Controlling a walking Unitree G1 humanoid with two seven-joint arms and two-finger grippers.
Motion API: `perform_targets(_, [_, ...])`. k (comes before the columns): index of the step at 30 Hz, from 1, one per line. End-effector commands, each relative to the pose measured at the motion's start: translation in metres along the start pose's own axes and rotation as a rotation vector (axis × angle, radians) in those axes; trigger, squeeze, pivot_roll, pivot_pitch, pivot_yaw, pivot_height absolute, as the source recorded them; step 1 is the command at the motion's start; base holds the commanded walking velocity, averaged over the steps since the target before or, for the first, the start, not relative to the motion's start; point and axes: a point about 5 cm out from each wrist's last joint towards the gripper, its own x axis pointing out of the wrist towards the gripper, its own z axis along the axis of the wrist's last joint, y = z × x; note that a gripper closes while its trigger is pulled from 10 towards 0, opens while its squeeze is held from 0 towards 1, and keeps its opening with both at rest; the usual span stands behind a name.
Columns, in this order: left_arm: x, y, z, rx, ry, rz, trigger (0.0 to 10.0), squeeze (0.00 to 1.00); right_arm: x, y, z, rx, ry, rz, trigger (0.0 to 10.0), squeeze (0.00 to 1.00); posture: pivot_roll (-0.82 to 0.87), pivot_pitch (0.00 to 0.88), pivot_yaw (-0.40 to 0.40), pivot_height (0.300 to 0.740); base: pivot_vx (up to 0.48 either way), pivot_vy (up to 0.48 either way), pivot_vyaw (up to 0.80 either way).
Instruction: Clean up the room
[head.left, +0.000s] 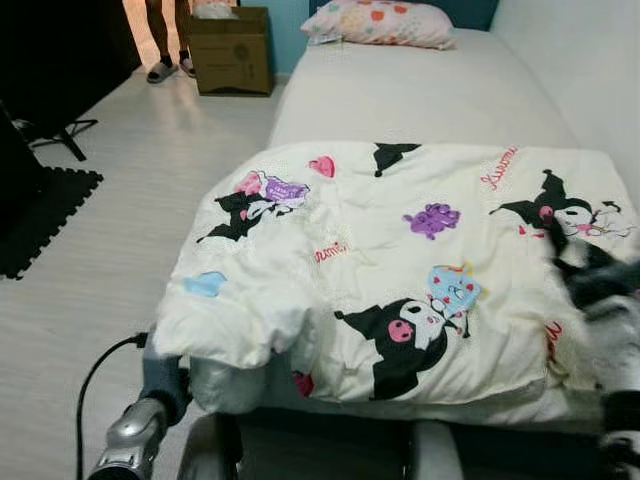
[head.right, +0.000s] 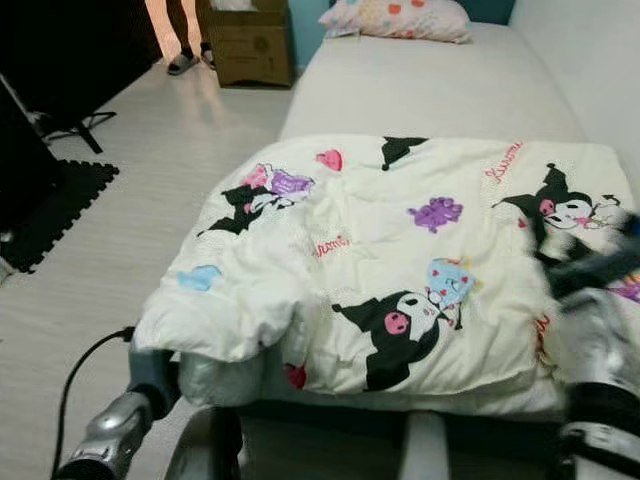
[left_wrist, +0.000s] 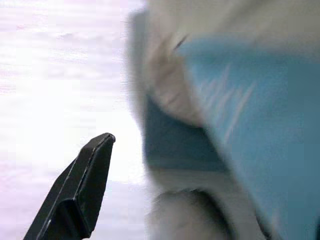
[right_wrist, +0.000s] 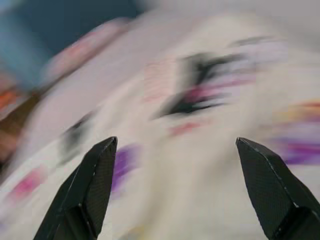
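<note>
A cream comforter (head.left: 400, 270) printed with black, pink and purple cartoon figures lies spread over the near half of the bed (head.left: 420, 95). My left arm (head.left: 135, 430) reaches up under the comforter's near left corner, which hangs over the bed's edge. In the left wrist view one black finger (left_wrist: 82, 190) stands far to the side, and blurred cream and blue cloth (left_wrist: 240, 115) lies close on the other side. My right gripper (right_wrist: 175, 142) is open just above the comforter's printed top. The right arm (head.right: 600, 350) is blurred at the bed's right side.
A patterned pillow (head.left: 380, 22) lies at the bed's head. On the floor to the left are a cardboard box (head.left: 232, 50), a person's legs in sandals (head.left: 165, 45), a black foam mat (head.left: 40, 215) and a black stand (head.left: 65, 135). A white wall (head.left: 590, 70) runs along the right.
</note>
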Motion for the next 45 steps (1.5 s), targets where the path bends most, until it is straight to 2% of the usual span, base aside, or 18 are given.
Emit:
perform_targets(1, [-0.004, 0.006, -0.004, 0.014, 0.012, 0.012, 10.0, 0.00, -0.003, -0.015, -0.002, 0.024, -0.011, -0.083, 10.0, 0.00, 0.10, 0.090, 0.025, 0.522, 0.000, 0.000, 0.00])
perform_targets(2, [-0.005, 0.007, -0.005, 0.016, 0.014, 0.016, 10.0, 0.00, -0.004, -0.019, -0.001, 0.020, -0.012, -0.106, 10.0, 0.00, 0.10, 0.090, 0.025, 0.522, 0.000, 0.000, 0.00])
perform_targets(6, [-0.028, 0.035, -0.020, 0.173, 0.070, 0.042, 10.0, 0.00, -0.026, -0.085, 0.033, -0.204, -0.058, -0.369, 10.0, 0.00, 0.13, 0.109, 0.047, 0.522, 0.000, 0.000, 0.00])
perform_targets(9, [-0.033, 0.039, -0.022, 0.204, 0.080, 0.034, 10.0, 0.00, -0.030, -0.093, 0.041, -0.331, -0.055, -0.410, 10.0, 0.00, 0.13, 0.111, 0.052, 0.522, 0.000, 0.000, 0.00])
perform_targets(12, [-0.040, 0.050, -0.020, 0.255, 0.076, 0.025, 10.0, 0.00, -0.039, -0.111, 0.041, -0.477, 0.041, -0.501, 10.0, 0.00, 0.12, 0.132, 0.061, 0.522, 0.000, 0.000, 0.00])
perform_targets(15, [-0.039, 0.051, -0.013, 0.296, 0.050, 0.012, 10.0, 0.00, -0.048, -0.125, 0.045, -0.523, 0.072, -0.562, 10.0, 0.00, 0.11, 0.143, 0.063, 0.522, 0.000, 0.000, 0.00])
perform_targets(18, [-0.034, 0.045, -0.005, 0.309, 0.014, -0.004, 10.0, 0.00, -0.043, -0.114, 0.043, -0.635, 0.090, -0.392, 10.0, 0.00, 0.11, 0.146, 0.062, 0.522, 0.000, 0.000, 0.00])
perform_targets(19, [-0.032, 0.042, -0.004, 0.317, 0.003, -0.013, 10.0, 0.00, -0.040, -0.105, 0.040, -0.732, 0.108, -0.293, 10.0, 0.00, 0.11, 0.153, 0.062, 0.522, 0.000, 0.000, 0.00])
perform_targets(21, [-0.032, 0.042, -0.004, 0.317, 0.003, -0.013, 10.0, 0.00, -0.040, -0.105, 0.040, -0.732, 0.108, -0.293, 10.0, 0.00, 0.11, 0.153, 0.062, 0.522, 0.000, 0.000, 0.00])
perform_targets(22, [-0.030, 0.037, 0.000, 0.327, -0.017, -0.029, 10.0, 0.00, -0.038, -0.091, 0.028, -0.933, 0.196, -0.076, 10.0, 0.00, 0.10, 0.155, 0.065, 0.522, 0.000, 0.000, 0.00])
perform_targets(23, [-0.028, 0.035, 0.001, 0.328, -0.026, -0.035, 10.0, 0.00, -0.039, -0.085, 0.020, -1.007, 0.246, 0.022, 10.0, 0.00, 0.10, 0.155, 0.065, 0.522, 0.000, 0.000, 0.00])
perform_targets(26, [-0.027, 0.032, 0.003, 0.326, -0.039, -0.043, 10.0, 0.00, -0.043, -0.080, 0.012, -1.113, 0.315, 0.141, 10.0, 0.00, 0.10, 0.164, 0.064, 0.522, 0.000, 0.000, 0.00])
perform_targets(29, [-0.024, 0.025, 0.008, 0.326, -0.063, -0.066, 10.0, 0.00, -0.059, -0.085, 0.000, -1.510, 0.592, 0.387, 10.0, 0.00, 0.09, 0.178, 0.067, 0.522, 0.000, 0.000, 0.00])
perform_targets(30, [-0.023, 0.024, 0.008, 0.327, -0.068, -0.073, 10.0, 0.00, -0.062, -0.090, 0.003, -1.614, 0.660, 0.405, 10.0, 0.00, 0.09, 0.178, 0.067, 0.522, 0.000, 0.000, 0.00])
perform_targets(31, [-0.023, 0.024, 0.008, 0.327, -0.068, -0.073, 10.0, 0.00, -0.062, -0.090, 0.003, -1.614, 0.660, 0.405, 10.0, 0.00, 0.09, 0.178, 0.067, 0.522, 0.000, 0.000, 0.00])
perform_targets(33, [-0.023, 0.020, 0.008, 0.326, -0.075, -0.084, 10.0, 0.00, -0.064, -0.098, 0.012, -1.762, 0.744, 0.407, 10.0, 0.00, 0.08, 0.187, 0.061, 0.522, 0.000, 0.000, 0.00])
perform_targets(35, [-0.023, 0.019, 0.008, 0.325, -0.076, -0.086, 10.0, 0.00, -0.064, -0.100, 0.015, -1.814, 0.760, 0.404, 10.0, 0.00, 0.08, 0.188, 0.058, 0.522, 0.000, 0.000, 0.00])
perform_targets(45, [-0.027, 0.013, 0.000, 0.313, -0.067, -0.098, 10.0, 0.00, -0.050, -0.087, 0.014, -2.043, 0.605, 0.343, 10.0, 0.00, 0.09, 0.208, 0.054, 0.522, 0.000, 0.000, 0.00])
